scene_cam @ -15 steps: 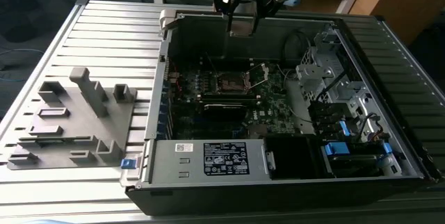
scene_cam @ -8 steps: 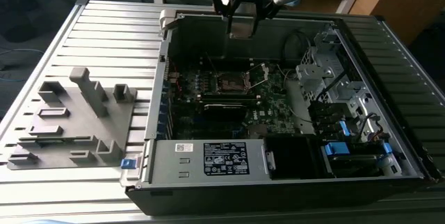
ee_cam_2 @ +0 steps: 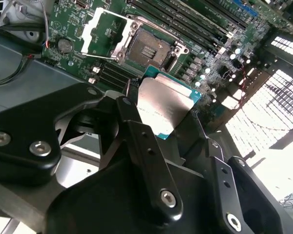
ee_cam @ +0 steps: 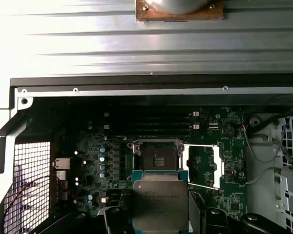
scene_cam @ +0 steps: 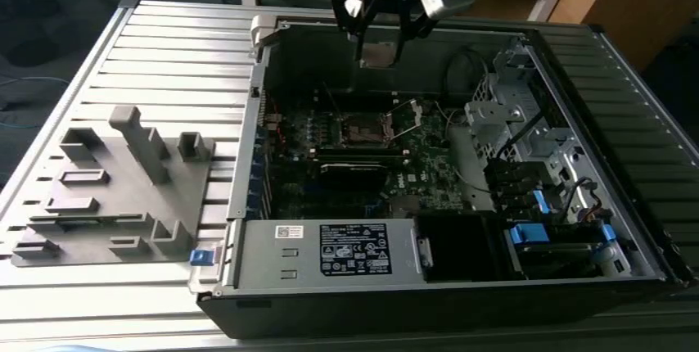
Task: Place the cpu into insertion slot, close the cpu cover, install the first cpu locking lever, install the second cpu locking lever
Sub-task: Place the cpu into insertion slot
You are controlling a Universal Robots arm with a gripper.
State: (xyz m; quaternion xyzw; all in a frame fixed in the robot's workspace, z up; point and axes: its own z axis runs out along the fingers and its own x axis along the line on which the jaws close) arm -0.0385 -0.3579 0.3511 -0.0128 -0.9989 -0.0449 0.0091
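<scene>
Presently held: cpu (ee_cam_2: 163, 109), flat between the fingertips, silver-grey top facing up, green edge showing along two sides.
Gripper (scene_cam: 379, 47): closed partway, clamped on the cpu by two opposite edges.
Fingers (ee_cam_2: 136, 141): black, one on each side of the chip in both wrist views, pressed to its edges.
Gripper height: well above the board, up near the rim of the open computer case (scene_cam: 235, 205), not yet down among the parts.
Insertion slot (ee_cam: 157, 157): below the gripper and a little ahead of the held chip; dark square contact field exposed, silver metal around it; well apart from the cpu.
Cpu cover (ee_cam: 204, 163): swung open off the slot, just beside it; thin silver frame with a square opening, apart from the gripper.
Circuit board (scene_cam: 426, 164): green-black, on the case floor beneath the gripper, carrying the slot.
Memory slots (ee_cam_2: 195, 19): long, narrow, black, beyond the insertion slot from the gripper.
Grey fixture block (scene_cam: 110, 188): outside the case on the slatted table (scene_cam: 164, 41), well apart from the gripper, toward the exterior view's left.
Task state: chip in the grip, not seated; cover not closed.
</scene>
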